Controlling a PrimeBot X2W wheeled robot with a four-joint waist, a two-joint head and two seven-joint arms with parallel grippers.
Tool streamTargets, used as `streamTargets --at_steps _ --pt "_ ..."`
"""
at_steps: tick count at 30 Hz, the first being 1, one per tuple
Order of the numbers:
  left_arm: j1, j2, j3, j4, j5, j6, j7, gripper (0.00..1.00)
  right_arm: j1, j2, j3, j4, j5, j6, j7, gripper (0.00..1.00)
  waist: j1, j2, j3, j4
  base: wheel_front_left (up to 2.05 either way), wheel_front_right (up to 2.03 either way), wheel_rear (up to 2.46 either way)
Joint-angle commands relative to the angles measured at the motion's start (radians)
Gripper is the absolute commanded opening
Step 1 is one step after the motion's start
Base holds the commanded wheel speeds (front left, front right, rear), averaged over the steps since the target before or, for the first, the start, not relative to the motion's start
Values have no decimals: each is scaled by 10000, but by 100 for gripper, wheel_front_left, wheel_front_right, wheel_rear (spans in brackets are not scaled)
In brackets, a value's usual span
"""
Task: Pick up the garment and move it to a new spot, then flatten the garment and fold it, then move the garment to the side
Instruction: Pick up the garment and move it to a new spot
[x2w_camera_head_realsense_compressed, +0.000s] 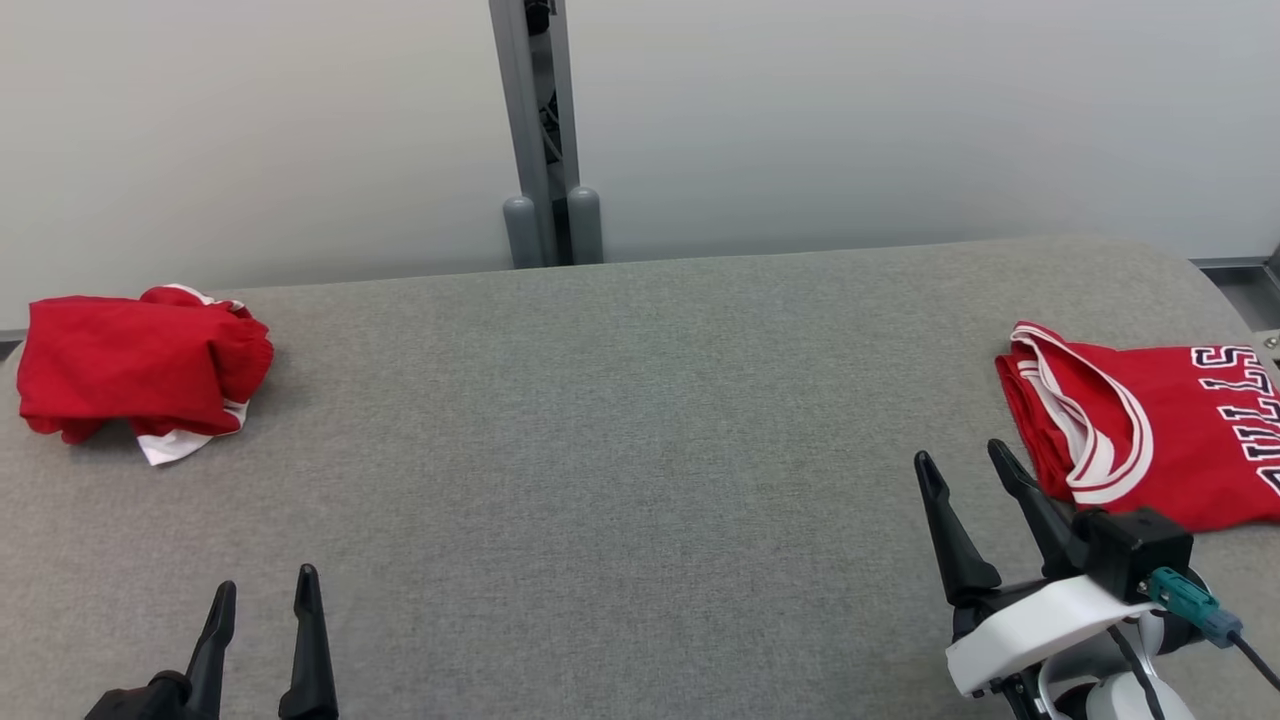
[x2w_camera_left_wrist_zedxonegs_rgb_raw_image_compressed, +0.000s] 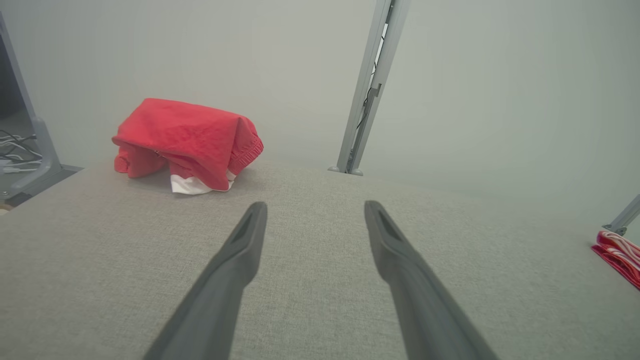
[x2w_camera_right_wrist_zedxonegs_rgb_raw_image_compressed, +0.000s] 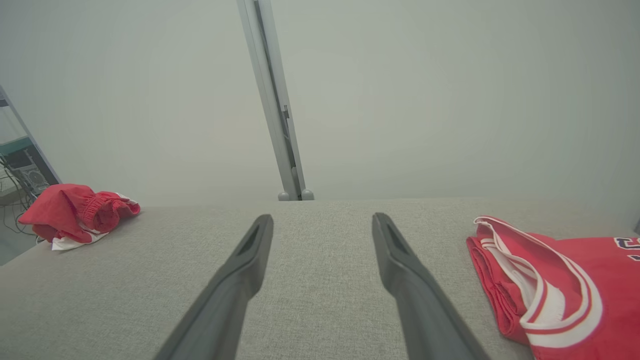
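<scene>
Backing the grey fabric surface (x2w_camera_head_realsense_compressed: 620, 450), pale wall panels (x2w_camera_head_realsense_compressed: 900, 120) flank a metal post (x2w_camera_head_realsense_compressed: 512, 100).

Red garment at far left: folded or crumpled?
Crumpled. The red garment sits in a lumpy heap, white fabric sticking out underneath.

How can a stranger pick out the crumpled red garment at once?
Start at the grey table. Go to its far left corner, where the crumpled garment lies. Unlike the jersey at the right, it is bunched up and shows no lettering.
</scene>
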Motion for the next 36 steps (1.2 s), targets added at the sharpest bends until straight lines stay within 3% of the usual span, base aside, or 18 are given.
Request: streamTargets --at_steps 1,8,16,24,30,36 --pt "-119 46 15 32 60 -64 4 100 93 -49 -43 -60 81 -3 -18 100 0 0 15 122 0 0 0" --pt "-233 113 27 84 85 -30 30 100 133 -47 -44 -100 127 -3 -164 100 0 0 21 1017 0 0 0" --pt "-182 189 36 50 132 -14 57 100 137 -47 -107 -216 75 -3 -173 100 0 0 158 2941 0 0 0" --pt "103 323 57 -51 159 77 130 100 230 -47 102 -122 255 -3 -195 100 0 0 -1 4395 0 0 0" --pt "273 472 95 -188 149 122 225 100 286 -52 244 4 413 -3 -234 100 0 0 -175 4827 0 0 0" --pt "400 589 120 -389 142 194 296 100 255 -53 392 120 482 -3 -318 100 0 0 -257 4826 0 0 0"
